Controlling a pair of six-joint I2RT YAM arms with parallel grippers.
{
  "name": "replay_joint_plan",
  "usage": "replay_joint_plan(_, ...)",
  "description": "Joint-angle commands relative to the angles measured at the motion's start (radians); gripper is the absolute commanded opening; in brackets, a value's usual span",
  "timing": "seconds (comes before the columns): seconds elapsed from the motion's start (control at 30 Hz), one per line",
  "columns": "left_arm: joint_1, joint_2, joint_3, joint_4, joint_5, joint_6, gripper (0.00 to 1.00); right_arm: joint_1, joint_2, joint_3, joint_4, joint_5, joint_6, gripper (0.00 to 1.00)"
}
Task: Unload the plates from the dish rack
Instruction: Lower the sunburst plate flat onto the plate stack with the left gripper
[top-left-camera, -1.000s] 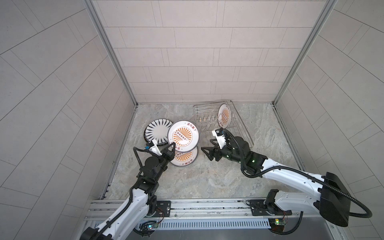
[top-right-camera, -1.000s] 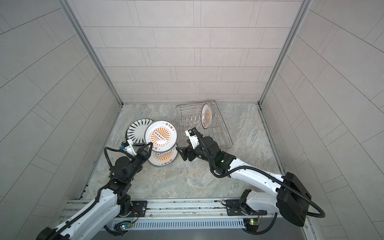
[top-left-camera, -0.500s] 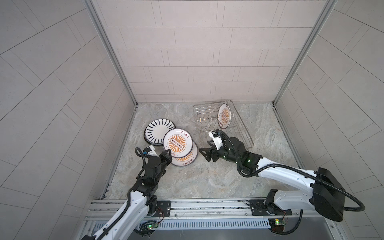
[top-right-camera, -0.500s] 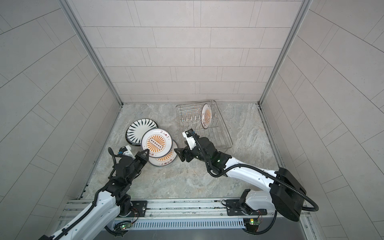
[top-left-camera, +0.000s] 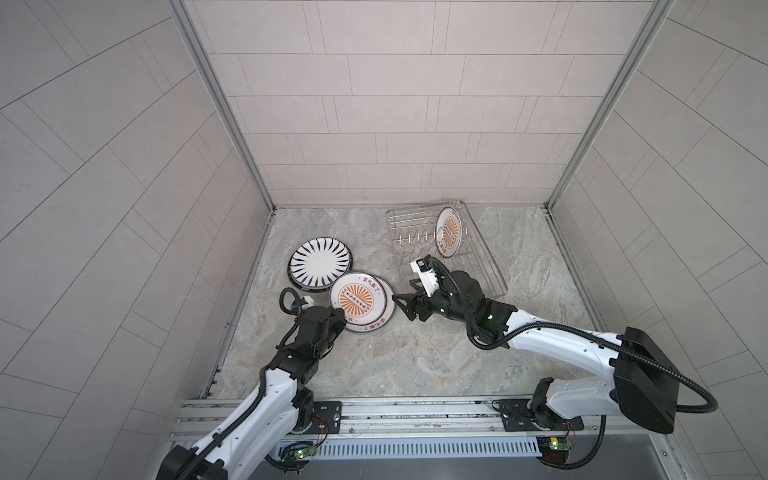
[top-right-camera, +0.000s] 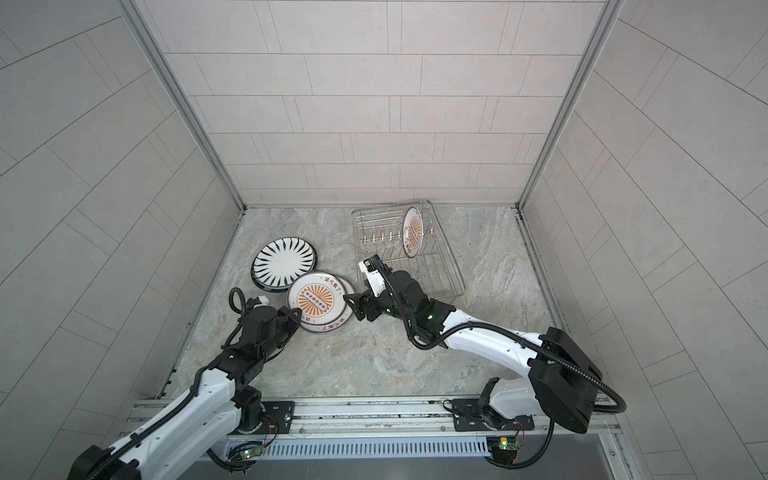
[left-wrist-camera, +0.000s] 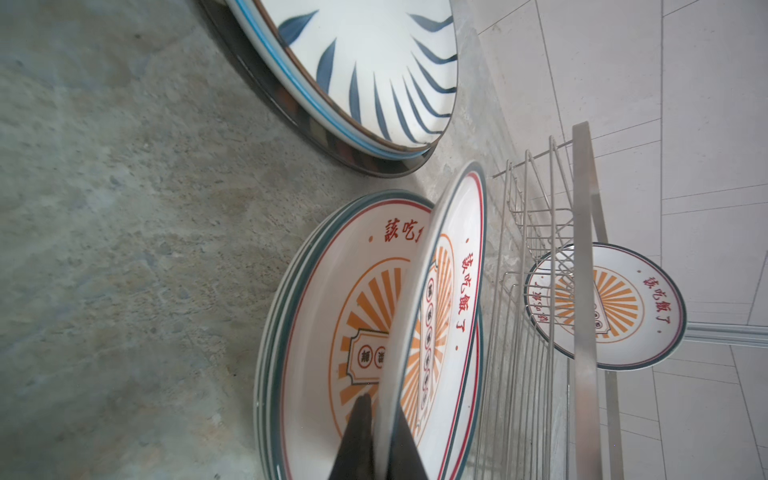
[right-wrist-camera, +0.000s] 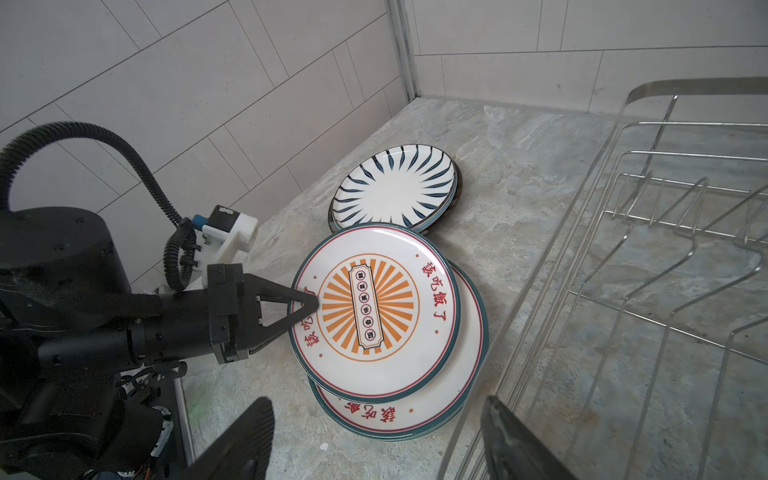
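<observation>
Sunburst plate lowered over stack, striped plate beside, rack near

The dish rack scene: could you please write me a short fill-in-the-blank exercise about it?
The dish rack holds exactly ___ upright plate.
The left tool is shut on the ___ of a sunburst plate.
The right tool stands ___, holding nothing.
Missing words: one; rim; open.

Rack: silver wire, back right
Racked plate: orange sunburst, upright between prongs
Striped plate: flat, left of rack
Top plate: sunburst, tilted over stack of like plates
</observation>
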Motion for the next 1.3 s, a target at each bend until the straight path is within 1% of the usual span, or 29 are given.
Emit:
replay_joint_plan(0.0,0.003,0.018,0.04,0.028,0.004,-0.024,0.0,0.009,0.004,0.022,-0.009,0.011,-0.013,0.8)
replay_joint_plan(0.2,0.001,0.031,0.049,0.007,0.001,-0.024,0.0,0.01,0.024,0.045,-0.036,0.011,-0.02,0.8)
replay_joint_plan(0.23,0.0,0.06,0.05,0.002,0.001,-0.024,0.02,0.01,0.027,0.047,-0.038,0.012,-0.02,0.8)
replay_joint_plan(0.37,0.001,0.081,0.062,-0.011,0.003,-0.013,0.12,0.01,0.038,0.055,-0.041,0.014,-0.018,0.8)
replay_joint_plan(0.53,0.001,0.107,0.068,-0.006,0.009,-0.003,0.16,0.012,0.045,0.059,-0.046,0.016,-0.015,0.8)
replay_joint_plan(0.6,0.001,0.115,0.072,-0.012,-0.004,0.0,0.2,0.012,0.046,0.057,-0.046,0.018,-0.015,0.8)
replay_joint_plan(0.77,0.0,0.117,0.067,-0.009,-0.008,0.002,0.29,0.012,0.048,0.056,-0.048,0.03,-0.015,0.79)
replay_joint_plan(1.0,0.001,0.093,0.062,-0.023,-0.041,0.007,0.41,0.012,0.054,0.056,-0.047,0.032,-0.012,0.79)
replay_joint_plan(1.27,0.0,0.066,0.055,-0.041,-0.061,0.01,0.46,0.012,0.059,0.056,-0.049,0.044,-0.01,0.79)
